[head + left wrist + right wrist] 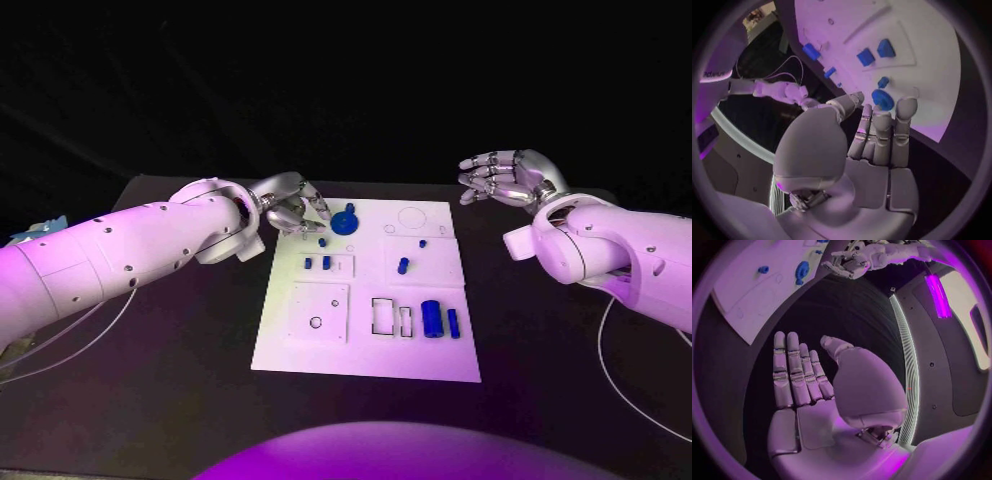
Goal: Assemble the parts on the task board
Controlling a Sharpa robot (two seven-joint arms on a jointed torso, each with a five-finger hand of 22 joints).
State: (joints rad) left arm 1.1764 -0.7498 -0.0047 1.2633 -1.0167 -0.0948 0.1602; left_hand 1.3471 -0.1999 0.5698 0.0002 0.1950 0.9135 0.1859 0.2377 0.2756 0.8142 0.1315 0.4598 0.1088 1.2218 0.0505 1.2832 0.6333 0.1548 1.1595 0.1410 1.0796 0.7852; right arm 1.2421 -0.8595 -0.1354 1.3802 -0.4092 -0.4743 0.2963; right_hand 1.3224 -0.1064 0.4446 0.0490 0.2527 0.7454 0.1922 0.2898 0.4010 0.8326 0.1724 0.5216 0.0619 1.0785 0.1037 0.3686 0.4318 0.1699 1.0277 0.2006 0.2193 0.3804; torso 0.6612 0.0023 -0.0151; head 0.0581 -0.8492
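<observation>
One white task board (296,350) lies on the black counter (173,400). On it I count nine blue parts: one round disc (345,222), one small piece just above it, one tiny piece (322,241) just below it, two short pegs (317,263), two small pieces (404,266) in the middle-right area, and two upright cylinders (433,318) near the lower right. Two silver hands are present, the left hand (293,205) and the right hand (505,178).

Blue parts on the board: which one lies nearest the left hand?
The round, disc-shaped blue part at the task board's far edge, beside the left hand's fingertips; one small part lies just above it, the others farther down.
</observation>
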